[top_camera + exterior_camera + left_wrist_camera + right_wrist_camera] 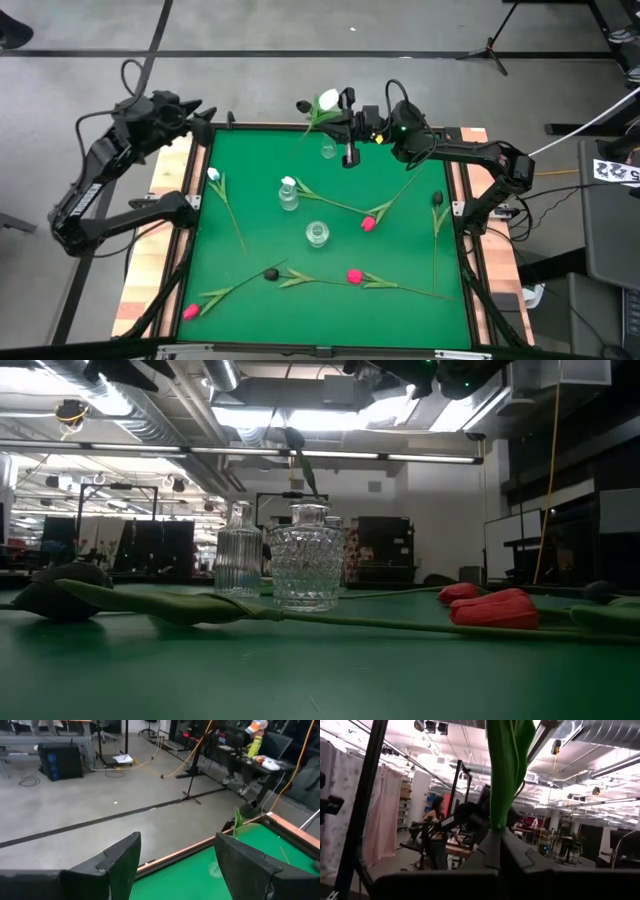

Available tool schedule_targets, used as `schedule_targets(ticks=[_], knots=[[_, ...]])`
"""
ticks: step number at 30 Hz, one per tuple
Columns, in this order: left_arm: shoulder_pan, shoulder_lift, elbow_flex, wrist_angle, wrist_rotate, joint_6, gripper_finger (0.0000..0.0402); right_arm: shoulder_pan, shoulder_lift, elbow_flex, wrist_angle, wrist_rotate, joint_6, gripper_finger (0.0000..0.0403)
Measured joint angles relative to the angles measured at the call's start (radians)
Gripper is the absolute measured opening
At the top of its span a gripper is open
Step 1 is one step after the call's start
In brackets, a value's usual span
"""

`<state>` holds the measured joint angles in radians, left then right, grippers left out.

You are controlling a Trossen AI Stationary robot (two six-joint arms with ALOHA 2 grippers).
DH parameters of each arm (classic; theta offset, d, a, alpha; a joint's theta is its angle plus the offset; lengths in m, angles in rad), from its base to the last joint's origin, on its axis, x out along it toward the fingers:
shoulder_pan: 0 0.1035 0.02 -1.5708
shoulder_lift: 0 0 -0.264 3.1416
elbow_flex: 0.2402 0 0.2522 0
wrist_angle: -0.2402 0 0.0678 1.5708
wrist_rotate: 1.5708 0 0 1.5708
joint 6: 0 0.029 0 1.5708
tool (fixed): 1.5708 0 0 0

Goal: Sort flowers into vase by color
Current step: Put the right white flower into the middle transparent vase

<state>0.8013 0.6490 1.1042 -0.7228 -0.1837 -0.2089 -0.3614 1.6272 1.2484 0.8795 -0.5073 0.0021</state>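
Clamping a white tulip (328, 98) above the table's (400, 320) far edge, the right gripper (345, 108); left gripper (205, 112) spread at the far-left corner.

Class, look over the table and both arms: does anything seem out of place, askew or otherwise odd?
Nothing is damaged or spilled. Flowers lie scattered flat on the green table, unsorted. The right gripper is shut on a white tulip above the far vase. The left gripper waits open at the far-left corner.
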Motion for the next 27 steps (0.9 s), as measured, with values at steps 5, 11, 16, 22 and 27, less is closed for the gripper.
schedule_targets(ticks=[5,11,16,22,27], knots=[[0.0,-0.029,0.0,-0.002,0.0,-0.017,0.0249,0.001,0.0,0.0,-0.006,-0.01,0.0,0.0],[0.0,-0.041,0.0,-0.008,0.0,-0.039,0.0249,0.001,0.0,0.0,-0.009,-0.011,0.0,0.0],[0.0,-0.04,-0.001,0.005,0.0,-0.012,0.0249,0.001,0.0,0.0,-0.009,-0.027,0.0,0.0],[0.0,-0.04,-0.001,0.0,0.0,-0.009,0.0249,0.001,0.0,0.0,-0.014,-0.046,0.0,0.0],[0.0,-0.04,-0.001,0.0,0.0,0.002,0.0249,0.001,0.01,0.0,-0.01,-0.051,-0.003,0.0]])
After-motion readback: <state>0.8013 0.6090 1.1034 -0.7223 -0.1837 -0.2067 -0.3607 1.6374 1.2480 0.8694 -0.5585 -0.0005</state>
